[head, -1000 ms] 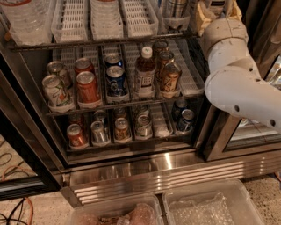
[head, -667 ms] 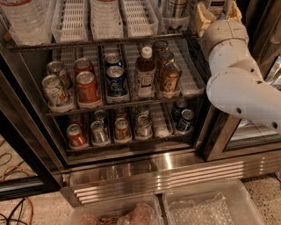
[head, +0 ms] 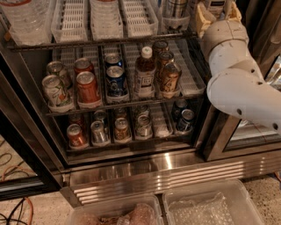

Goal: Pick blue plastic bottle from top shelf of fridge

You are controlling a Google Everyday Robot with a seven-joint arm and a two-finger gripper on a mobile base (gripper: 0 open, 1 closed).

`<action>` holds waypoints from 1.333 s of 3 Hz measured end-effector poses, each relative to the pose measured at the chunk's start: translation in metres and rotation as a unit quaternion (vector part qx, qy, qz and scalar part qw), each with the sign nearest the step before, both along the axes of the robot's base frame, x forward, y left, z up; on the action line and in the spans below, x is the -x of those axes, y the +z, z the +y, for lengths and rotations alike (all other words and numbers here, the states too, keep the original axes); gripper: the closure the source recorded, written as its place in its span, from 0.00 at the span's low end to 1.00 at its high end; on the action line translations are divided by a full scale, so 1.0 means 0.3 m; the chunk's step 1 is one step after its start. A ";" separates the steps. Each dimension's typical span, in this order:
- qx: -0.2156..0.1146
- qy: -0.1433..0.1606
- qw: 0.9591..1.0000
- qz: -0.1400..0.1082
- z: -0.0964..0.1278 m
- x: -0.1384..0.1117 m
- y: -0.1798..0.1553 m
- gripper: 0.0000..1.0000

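Where top shelf (head: 105, 42) ends rightward, gripper (head: 217, 13) sits, partly cropped.

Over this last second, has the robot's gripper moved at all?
No. The gripper stays at the right end of the top shelf, just above its front rail.

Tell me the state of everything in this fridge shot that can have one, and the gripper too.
Fridge: open, racks exposed.
Top shelf: stocked, white trays side by side.
Brown drink bottle: upright, white cap on.
Red can: upright, at the front of the middle rack.
Gripper: raised at the top shelf's right end.
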State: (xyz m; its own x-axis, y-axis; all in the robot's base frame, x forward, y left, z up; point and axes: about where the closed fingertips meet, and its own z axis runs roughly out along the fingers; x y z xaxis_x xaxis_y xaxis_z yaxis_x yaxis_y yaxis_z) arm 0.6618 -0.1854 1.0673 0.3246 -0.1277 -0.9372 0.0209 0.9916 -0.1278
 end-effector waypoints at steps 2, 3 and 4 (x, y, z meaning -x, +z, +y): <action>-0.003 -0.001 1.000 0.004 -0.002 -0.002 0.000 0.35; -0.004 -0.001 1.000 0.006 -0.003 -0.004 0.000 0.14; -0.003 -0.003 1.000 0.001 -0.010 -0.020 0.017 0.19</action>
State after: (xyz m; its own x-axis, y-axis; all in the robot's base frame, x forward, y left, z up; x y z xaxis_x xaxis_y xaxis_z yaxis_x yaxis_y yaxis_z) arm 0.6677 -0.1885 1.0724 0.3212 -0.1234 -0.9390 0.0266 0.9923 -0.1213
